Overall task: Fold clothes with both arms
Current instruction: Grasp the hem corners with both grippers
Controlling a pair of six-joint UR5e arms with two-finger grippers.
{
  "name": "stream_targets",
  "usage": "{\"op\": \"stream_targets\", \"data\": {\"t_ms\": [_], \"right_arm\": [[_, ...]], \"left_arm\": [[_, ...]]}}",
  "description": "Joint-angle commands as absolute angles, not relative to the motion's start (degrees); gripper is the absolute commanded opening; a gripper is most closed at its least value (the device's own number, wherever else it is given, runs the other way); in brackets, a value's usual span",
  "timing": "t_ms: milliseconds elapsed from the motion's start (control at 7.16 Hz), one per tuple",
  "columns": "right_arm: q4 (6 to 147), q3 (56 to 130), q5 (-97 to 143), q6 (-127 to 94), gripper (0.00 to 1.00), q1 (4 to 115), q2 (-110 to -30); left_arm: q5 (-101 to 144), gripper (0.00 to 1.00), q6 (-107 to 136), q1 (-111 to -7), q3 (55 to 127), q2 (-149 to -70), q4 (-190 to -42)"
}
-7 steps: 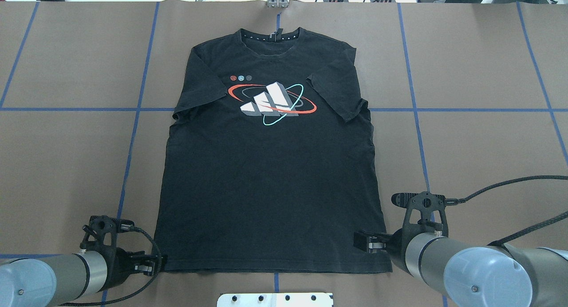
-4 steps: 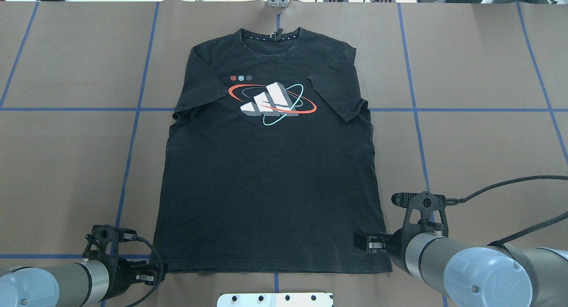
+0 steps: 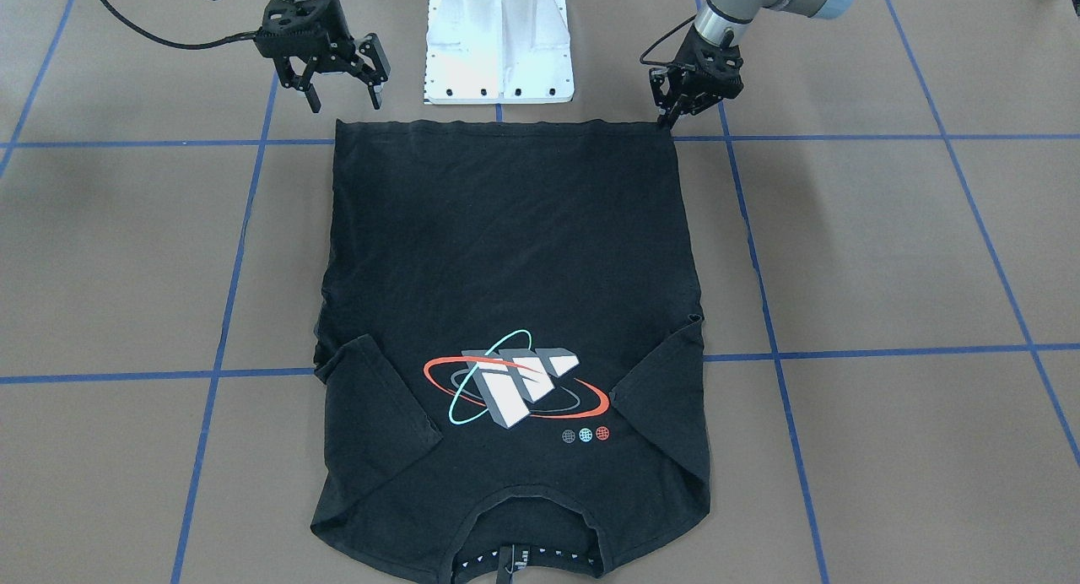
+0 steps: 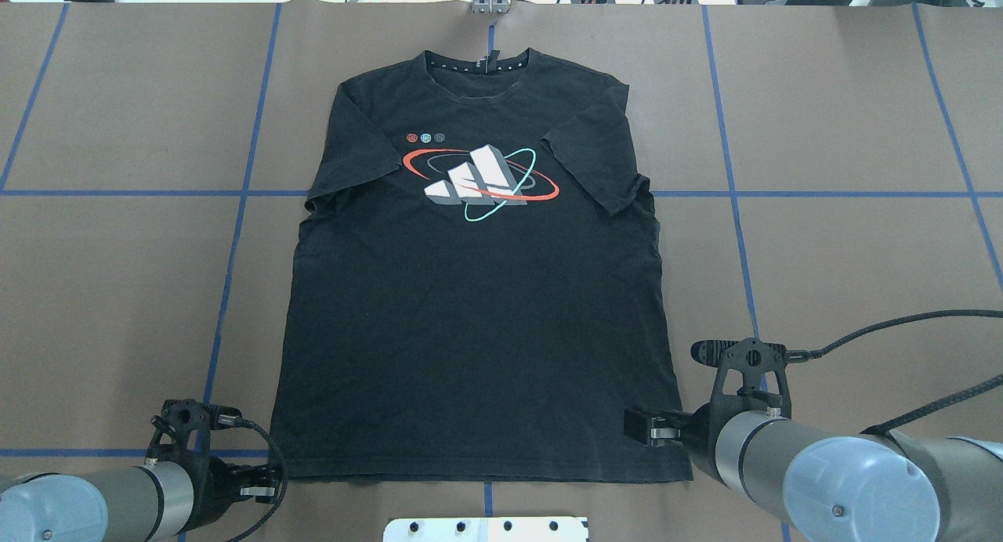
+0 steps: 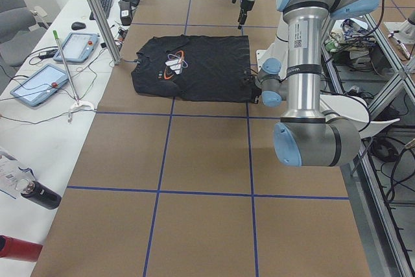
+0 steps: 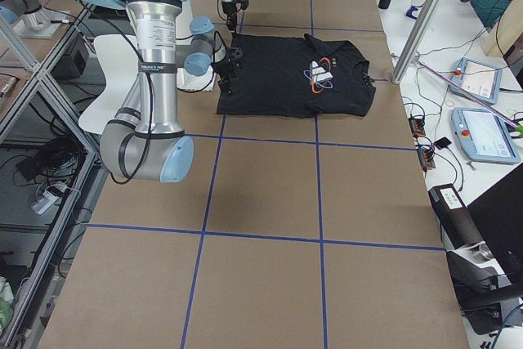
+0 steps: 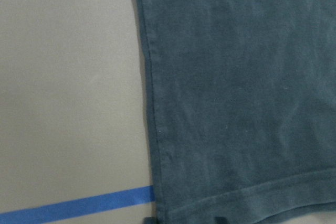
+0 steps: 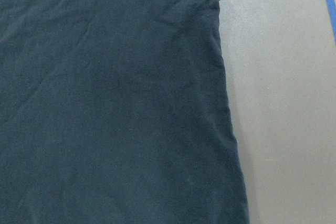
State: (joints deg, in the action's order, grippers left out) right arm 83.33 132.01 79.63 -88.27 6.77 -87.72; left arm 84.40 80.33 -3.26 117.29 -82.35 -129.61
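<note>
could grab only the top layer of the t-shirt (image 3: 506, 246), with left gripper (image 3: 671, 121) and right gripper (image 3: 344, 105) spread at its hem corners.

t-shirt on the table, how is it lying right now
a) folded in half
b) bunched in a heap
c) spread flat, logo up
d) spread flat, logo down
c: the T-shirt lies spread flat, with its sleeves folded in and its logo facing up.
</note>
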Motion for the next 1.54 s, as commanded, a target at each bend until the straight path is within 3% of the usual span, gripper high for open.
{"op": "stream_targets", "data": {"t_ms": [0, 1117, 1257, 1397], "right_arm": [[83.41, 131.92, 79.63, -88.33, 1.00, 6.77, -87.80], [79.45, 126.65, 70.60, -94.47, 1.00, -1.48, -92.10], [79.45, 126.74, 69.97, -95.18, 0.98, -2.28, -92.11], [79.45, 126.22, 69.70, -95.71, 0.89, -2.98, -92.89]], "left_arm": [[84.37, 0.00, 80.42, -3.43, 117.60, -82.35, -129.55], [81.56, 0.00, 80.42, -3.34, 118.92, -81.91, -129.55], [81.48, 0.00, 80.42, -3.43, 118.92, -81.83, -129.55], [81.39, 0.00, 80.42, -3.34, 118.92, -81.30, -129.64]]}}
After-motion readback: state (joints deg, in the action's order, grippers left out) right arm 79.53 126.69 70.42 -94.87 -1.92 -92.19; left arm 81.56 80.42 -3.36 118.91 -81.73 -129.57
